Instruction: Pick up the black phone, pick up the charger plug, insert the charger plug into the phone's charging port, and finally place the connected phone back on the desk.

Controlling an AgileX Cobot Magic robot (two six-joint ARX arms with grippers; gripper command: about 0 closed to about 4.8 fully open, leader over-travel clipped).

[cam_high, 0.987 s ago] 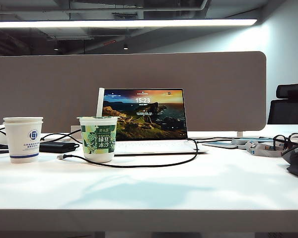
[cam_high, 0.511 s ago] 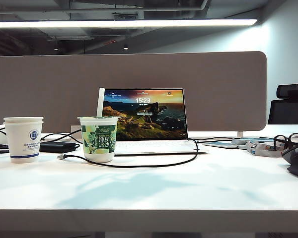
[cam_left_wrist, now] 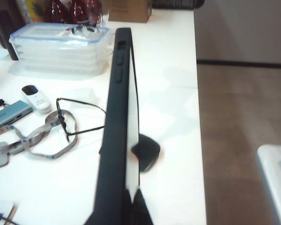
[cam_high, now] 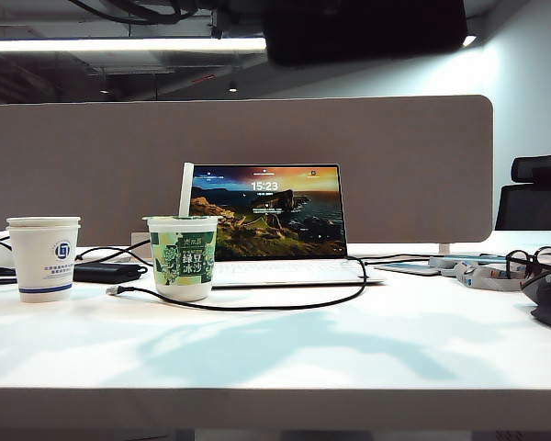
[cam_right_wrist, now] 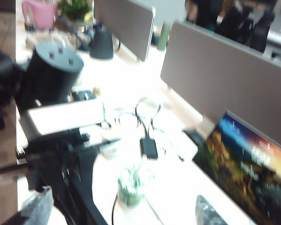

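Observation:
My left gripper [cam_left_wrist: 131, 207] is shut on the black phone [cam_left_wrist: 119, 117], which I see edge-on in the left wrist view, held high above the desk [cam_left_wrist: 173, 84]. I cannot make out the phone's charging port. The charger plug [cam_high: 112, 291] lies on the desk [cam_high: 349, 349] left of the green cup [cam_high: 183, 257], on the end of a thin black cable [cam_high: 285, 304]. My right gripper [cam_right_wrist: 123, 211] hangs open and empty above the green cup [cam_right_wrist: 131, 185]; that view is blurred. A large dark block [cam_high: 363, 32] fills the top of the exterior view, and it is the phone.
An open laptop [cam_high: 268, 220] stands behind the cup, and a white paper cup [cam_high: 42, 258] and a small black brick [cam_high: 106, 272] sit at the left. Glasses [cam_left_wrist: 79, 117], a lanyard [cam_left_wrist: 35, 140], a dark mouse [cam_left_wrist: 147, 154] and stacked plastic boxes [cam_left_wrist: 61, 49] occupy the right side.
A dark block and some cables have come into the top of the exterior view, covering part of the ceiling light. The shadow on the desk has widened. The cups, cable and plug lie as before.

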